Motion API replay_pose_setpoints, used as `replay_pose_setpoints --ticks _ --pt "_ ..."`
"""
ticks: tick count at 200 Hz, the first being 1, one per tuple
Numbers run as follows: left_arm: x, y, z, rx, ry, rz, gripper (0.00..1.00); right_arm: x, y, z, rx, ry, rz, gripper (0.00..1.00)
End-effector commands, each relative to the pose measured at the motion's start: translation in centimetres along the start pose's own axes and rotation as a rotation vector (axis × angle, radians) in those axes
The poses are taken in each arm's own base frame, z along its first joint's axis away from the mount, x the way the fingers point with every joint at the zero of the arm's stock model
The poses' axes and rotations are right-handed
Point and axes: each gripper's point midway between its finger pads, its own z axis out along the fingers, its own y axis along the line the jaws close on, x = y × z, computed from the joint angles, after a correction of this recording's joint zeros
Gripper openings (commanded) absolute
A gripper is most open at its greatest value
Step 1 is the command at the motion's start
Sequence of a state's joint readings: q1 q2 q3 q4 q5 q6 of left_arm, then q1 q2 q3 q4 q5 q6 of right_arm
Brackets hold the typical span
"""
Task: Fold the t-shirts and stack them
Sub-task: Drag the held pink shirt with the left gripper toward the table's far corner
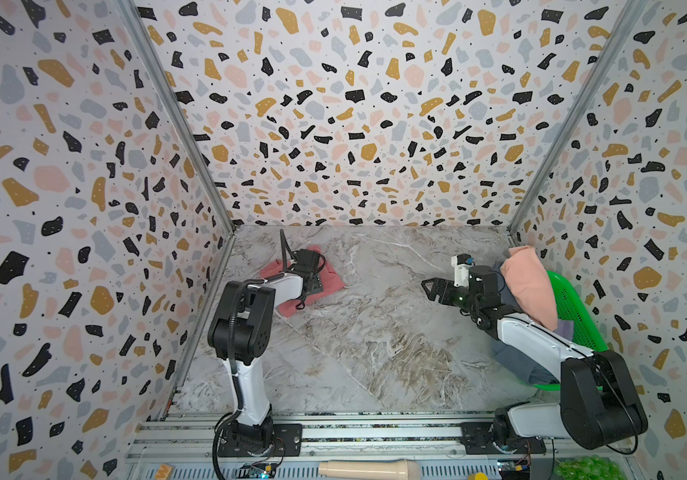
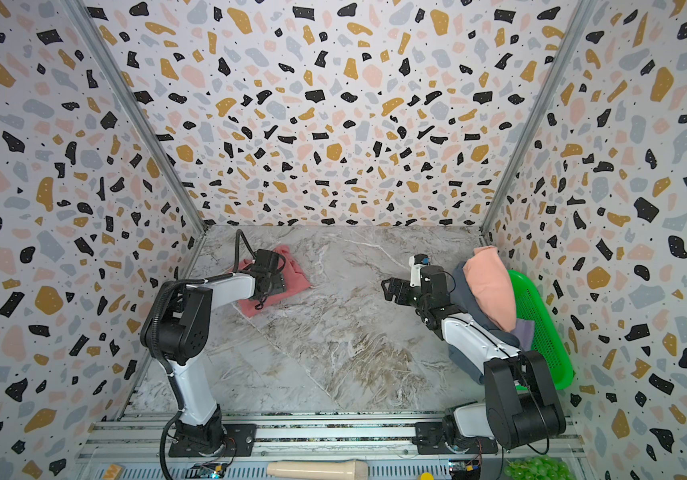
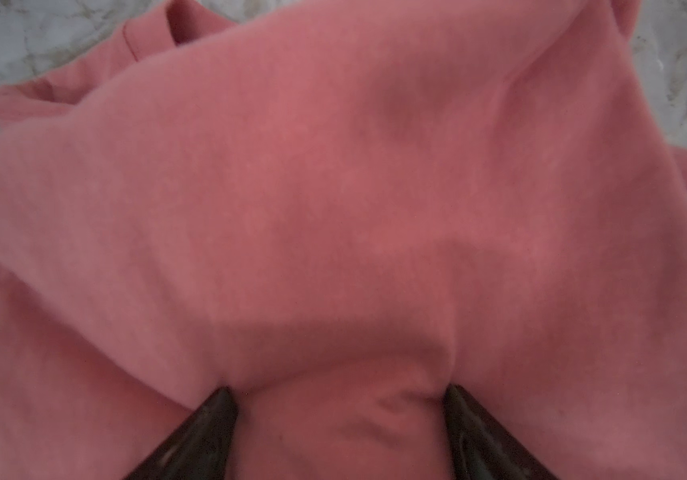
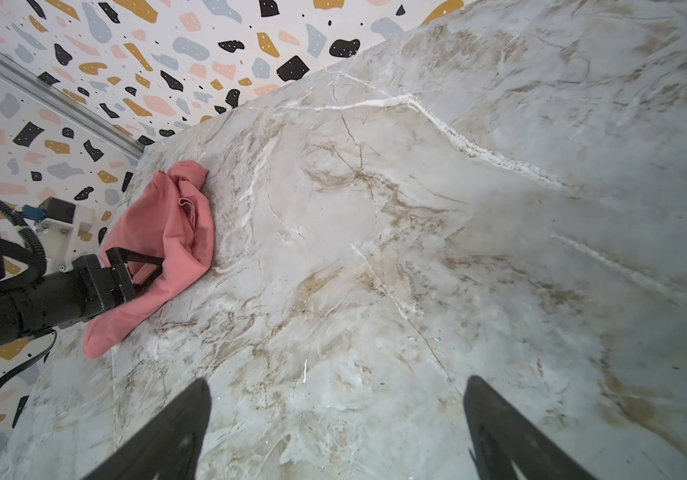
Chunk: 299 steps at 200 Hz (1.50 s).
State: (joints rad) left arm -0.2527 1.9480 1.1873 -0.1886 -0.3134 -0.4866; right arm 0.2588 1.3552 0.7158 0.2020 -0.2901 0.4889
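A dusty rose-red t-shirt (image 1: 331, 277) (image 2: 296, 277) lies crumpled at the back left of the marble table (image 1: 375, 332). My left gripper (image 1: 312, 286) (image 2: 276, 286) points down onto it. In the left wrist view the shirt (image 3: 333, 187) fills the frame, and the left gripper (image 3: 339, 392) stands open with both tips pressed into the cloth and a soft fold between them. My right gripper (image 1: 427, 291) (image 2: 385, 289) (image 4: 337, 380) hovers open and empty over bare marble at mid right. A peach t-shirt (image 1: 526, 282) (image 2: 489, 282), a slate blue-grey one (image 1: 512, 361) and a lavender one (image 1: 566, 328) are heaped at the right.
A green perforated basket (image 1: 574, 307) (image 2: 541, 320) leans against the right wall under the heap. Patterned walls close the back and both sides. Along the front rail lie a beige handle (image 1: 368, 469) and green grapes (image 1: 587, 469).
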Motion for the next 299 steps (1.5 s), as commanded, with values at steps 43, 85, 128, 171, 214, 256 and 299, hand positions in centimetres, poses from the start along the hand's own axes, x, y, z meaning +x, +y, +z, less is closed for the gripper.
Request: replay_pose_setpoints --ticks 43,85,128,171,214,256,299 --pt "1.0 1.0 -0.6 0.011 0.07 -0.047 0.82 -2.1 0.6 -0.8 -0.014 -0.057 -0.012 0.95" --pt "2.2 2.8 2.1 0.04 0.127 -0.214 0.83 -2.7 0.3 -0.9 -0.009 -0.069 -0.006 0.95" --pt "1.8 8.2 3.8 0.037 0.114 -0.535 0.82 -2.7 -0.2 -1.4 0.005 -0.075 0.001 0.95" --pt "4.5 15.7 4.8 -0.016 0.112 -0.992 0.82 -2.3 -0.5 -1.6 0.004 -0.079 0.02 0.95" --pt "6.5 19.3 1.0 -0.13 -0.046 -1.26 0.83 -2.1 -1.0 -1.4 0.005 -0.069 0.025 0.95" --pt "4.8 20.9 -1.9 -0.118 -0.218 -1.513 0.83 -1.5 -1.4 -1.1 0.004 -0.045 0.033 0.95" --pt "2.2 24.5 -4.5 -0.204 -0.413 -1.612 0.83 -1.1 -2.1 -1.7 0.025 -0.052 0.043 0.95"
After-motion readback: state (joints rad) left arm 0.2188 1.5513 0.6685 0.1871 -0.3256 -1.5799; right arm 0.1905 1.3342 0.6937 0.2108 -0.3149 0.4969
